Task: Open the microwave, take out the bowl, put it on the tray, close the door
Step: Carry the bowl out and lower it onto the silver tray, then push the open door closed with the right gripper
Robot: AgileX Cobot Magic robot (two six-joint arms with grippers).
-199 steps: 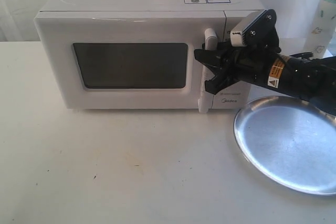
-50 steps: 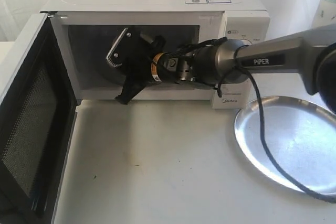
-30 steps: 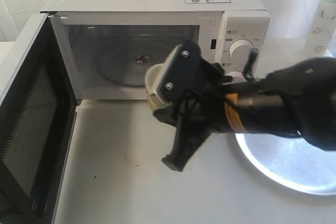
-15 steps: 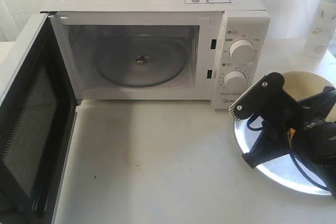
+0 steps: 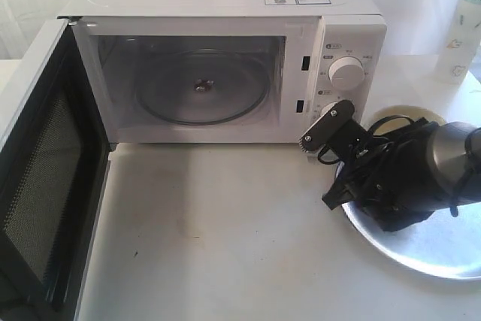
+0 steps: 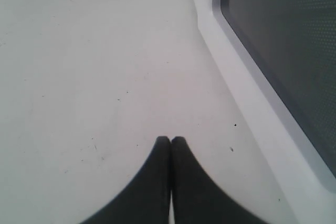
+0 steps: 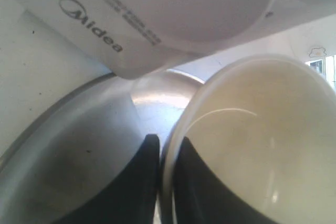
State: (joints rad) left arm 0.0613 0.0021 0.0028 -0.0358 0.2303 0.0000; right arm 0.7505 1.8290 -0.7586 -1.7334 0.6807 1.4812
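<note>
Cream bowl (image 7: 252, 145) out of microwave (image 5: 225, 5), rim pinched in my right pincer (image 7: 165, 148), low over steel tray (image 7: 68, 145), contact unclear; release not yet done, door (image 5: 45, 186) open, closing to come

Bright, washed-out daylight fills the exterior view, with glare on the tray (image 5: 428, 249) at four o'clock. In the right wrist view the close bowl (image 7: 252, 145) is soft and blurred.
</note>
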